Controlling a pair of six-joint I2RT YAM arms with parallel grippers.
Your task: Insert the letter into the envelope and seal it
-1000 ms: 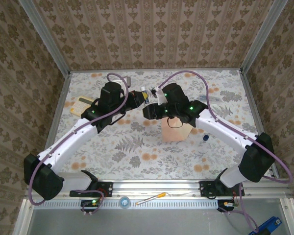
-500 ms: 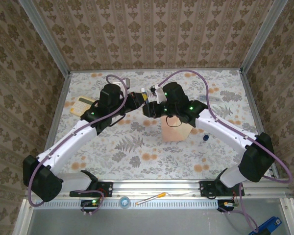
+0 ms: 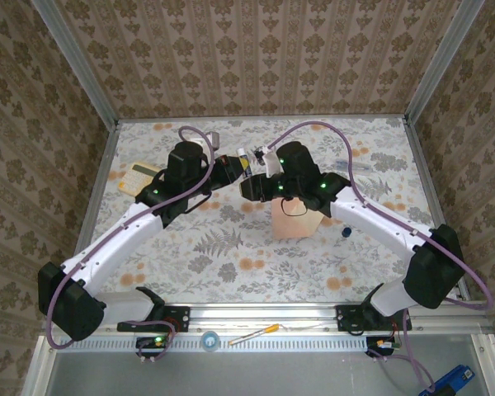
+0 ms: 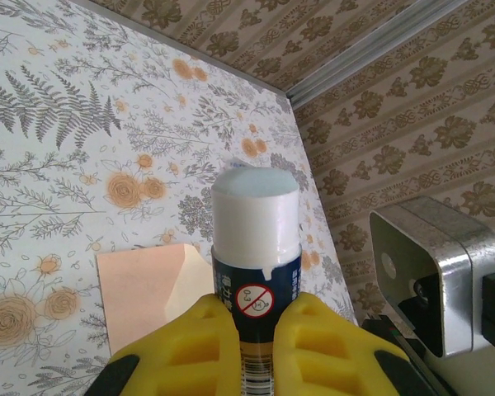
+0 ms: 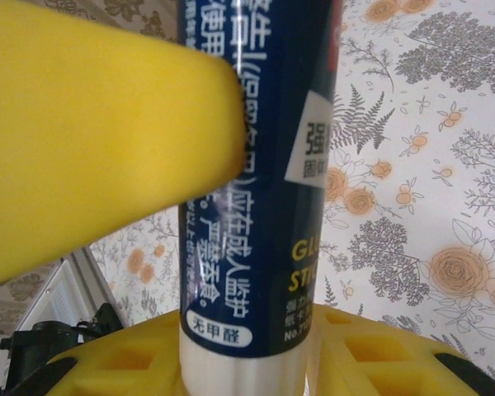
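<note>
**Glue stick pinched in the left jaws, above the far middle of the tabletop**
The left jaws are clenched on the dark blue barrel of the glue stick [image 4: 256, 239]. The right jaws are part open around its white end. The envelope [image 3: 295, 221] lies flat on the tabletop [image 3: 231, 256], nearer and to the right, under the right arm; I cannot tell if the letter is inside. Pulling or twisting the stick could make the smooth barrel slip, so it may drop or smear glue across the paper.

Looks like a robot lab test cell: brown damask-wallpaper wall panels [image 3: 256, 58] in silver alu frame [image 3: 74, 62], floral-print tabletop [image 3: 231, 264], 2 white-and-black robot arms [image 3: 120, 235] bolted to metal rail [image 3: 297, 318].
</note>
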